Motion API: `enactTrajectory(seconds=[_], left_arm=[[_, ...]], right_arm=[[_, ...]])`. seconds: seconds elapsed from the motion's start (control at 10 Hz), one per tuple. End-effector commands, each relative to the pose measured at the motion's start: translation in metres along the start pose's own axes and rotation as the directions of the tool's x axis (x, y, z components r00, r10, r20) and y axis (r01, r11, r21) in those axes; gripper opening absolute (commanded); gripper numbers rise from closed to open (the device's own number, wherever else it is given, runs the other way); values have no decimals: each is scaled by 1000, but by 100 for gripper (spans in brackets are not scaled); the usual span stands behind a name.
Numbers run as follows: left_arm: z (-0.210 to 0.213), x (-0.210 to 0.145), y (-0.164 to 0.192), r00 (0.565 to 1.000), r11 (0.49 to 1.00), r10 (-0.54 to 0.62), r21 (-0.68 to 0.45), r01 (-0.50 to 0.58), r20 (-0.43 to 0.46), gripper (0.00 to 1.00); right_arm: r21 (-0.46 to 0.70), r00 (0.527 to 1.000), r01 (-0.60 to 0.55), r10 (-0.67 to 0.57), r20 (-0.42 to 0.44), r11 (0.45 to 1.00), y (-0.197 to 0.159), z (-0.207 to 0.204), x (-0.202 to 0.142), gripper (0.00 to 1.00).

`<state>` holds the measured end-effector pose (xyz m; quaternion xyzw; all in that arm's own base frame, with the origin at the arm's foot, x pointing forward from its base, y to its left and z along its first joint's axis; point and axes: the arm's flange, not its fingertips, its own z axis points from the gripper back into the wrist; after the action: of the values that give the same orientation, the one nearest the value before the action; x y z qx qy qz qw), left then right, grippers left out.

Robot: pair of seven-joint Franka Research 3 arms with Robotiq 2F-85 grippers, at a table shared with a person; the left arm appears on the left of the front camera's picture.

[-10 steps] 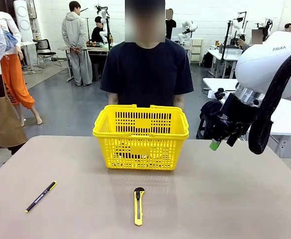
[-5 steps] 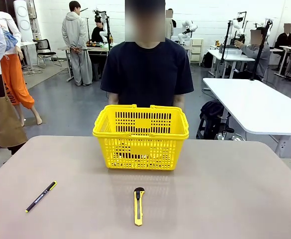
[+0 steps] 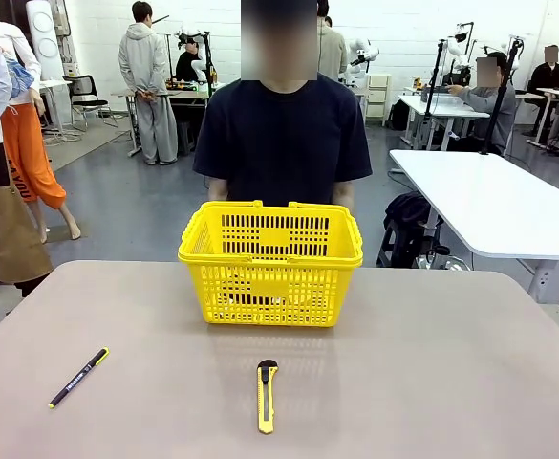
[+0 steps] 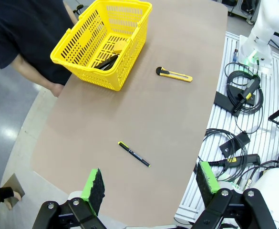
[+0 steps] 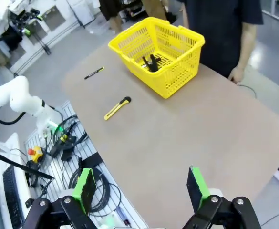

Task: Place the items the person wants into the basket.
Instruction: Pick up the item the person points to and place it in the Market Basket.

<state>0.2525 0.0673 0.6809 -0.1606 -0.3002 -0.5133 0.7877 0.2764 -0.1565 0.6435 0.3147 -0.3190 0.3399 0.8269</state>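
Tabletop (image 3: 432,382): a wide tan surface across the lower half of the front view; in the left wrist view it runs diagonally from upper right to lower left.
Person (image 3: 282,143): in a dark navy T-shirt, standing at the far edge, upper centre of the front view, directly behind the basket; one hand (image 5: 236,74) hangs at the tabletop's edge in the right wrist view, right of centre near the top.
Basket (image 3: 270,234): bright yellow, upright at the centre of the front view, near the person's side; upper left of the left wrist view (image 4: 77,45), upper centre of the right wrist view (image 5: 177,67).
Stapler (image 4: 106,62): dark, lying on the basket's floor.
Tape measure (image 4: 121,46): small yellow shape on the basket's floor, just beside the stapler.
Marker: not clearly made out among the dark items in the basket.
Utility knife (image 3: 266,395): yellow and black, lying lengthwise on the tabletop at lower centre of the front view, apart from the basket.
Pen (image 3: 78,378): thin, black with yellow ends, lying aslant at lower left of the front view, well apart from the knife.
Left claw (image 4: 151,183): bottom of its wrist view, high above the tabletop, green pads spread wide, holding nothing.
Right claw (image 5: 141,186): bottom of its wrist view, high above the tabletop's near edge, pads wide apart, holding nothing.
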Motion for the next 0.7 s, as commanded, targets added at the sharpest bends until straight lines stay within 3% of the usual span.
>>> enactTrajectory(seconds=[0.0,0.3,0.6], left_arm=[[0,0,-1,1000,1000,-5,-4,5,7,100],[0,0,-1,1000,1000,-5,-4,5,7,100],[0,0,-1,1000,1000,-5,-4,5,7,100]], right_arm=[[-9,999,-11,11,51,1000,10,0,-20,100],[-106,998,33,-27,61,994,31,13,-34,100],[-82,994,60,-52,91,995,30,6,-27,100]])
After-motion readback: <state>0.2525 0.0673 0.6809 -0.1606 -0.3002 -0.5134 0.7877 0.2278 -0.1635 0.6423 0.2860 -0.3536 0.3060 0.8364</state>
